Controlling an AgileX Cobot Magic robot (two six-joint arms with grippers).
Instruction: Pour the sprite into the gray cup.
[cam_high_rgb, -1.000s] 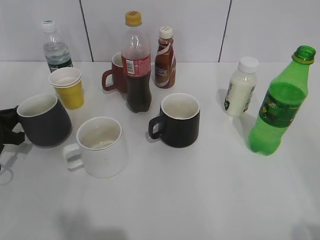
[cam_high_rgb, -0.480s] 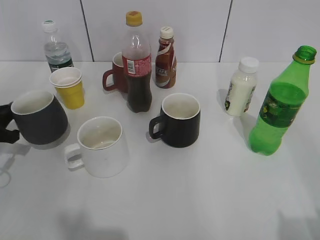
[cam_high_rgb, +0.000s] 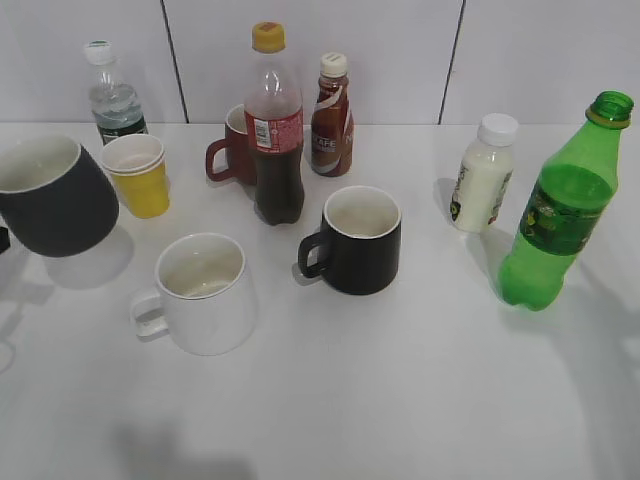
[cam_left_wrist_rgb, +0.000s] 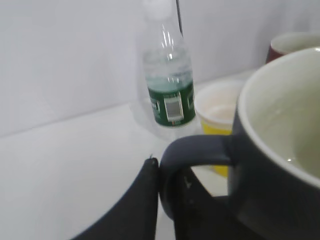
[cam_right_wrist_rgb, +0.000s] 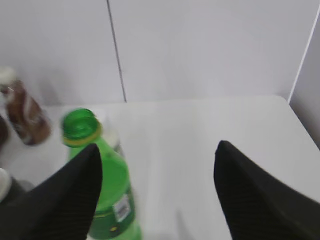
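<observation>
- Left wrist view: left gripper (cam_left_wrist_rgb: 167, 200) clamped on the loop handle of the gray cup (cam_left_wrist_rgb: 280, 150); one dark finger (cam_left_wrist_rgb: 131, 210) sits outside the loop, the other passes through it.
- Gray cup fills the right of that view, white inside showing, nothing visible in it.
- Behind the cup: yellow paper cup (cam_left_wrist_rgb: 220, 112), then a clear water bottle (cam_left_wrist_rgb: 167, 75) with green label, standing by the white wall.
- Exterior view: gray cup (cam_high_rgb: 50, 200) at far left, tilted, lifted clear of the white table (cam_high_rgb: 400, 400), its shadow lying apart below it. Only a sliver of the gripper shows at the frame edge.
- Right wrist view: right gripper (cam_right_wrist_rgb: 157, 187) spread wide, holding nothing. The sprite bottle (cam_right_wrist_rgb: 102, 185) stands just past the left finger (cam_right_wrist_rgb: 60, 200), partly behind it; contact cannot be told.
- Exterior view: sprite bottle (cam_high_rgb: 562, 205) upright at far right, capped, well apart from the gray cup. Right gripper out of frame.
- Between them: white mug (cam_high_rgb: 200, 292), black mug (cam_high_rgb: 355, 240), cola bottle (cam_high_rgb: 274, 130), brown coffee bottle (cam_high_rgb: 331, 115), dark red mug (cam_high_rgb: 233, 148), white milk bottle (cam_high_rgb: 480, 175).
</observation>
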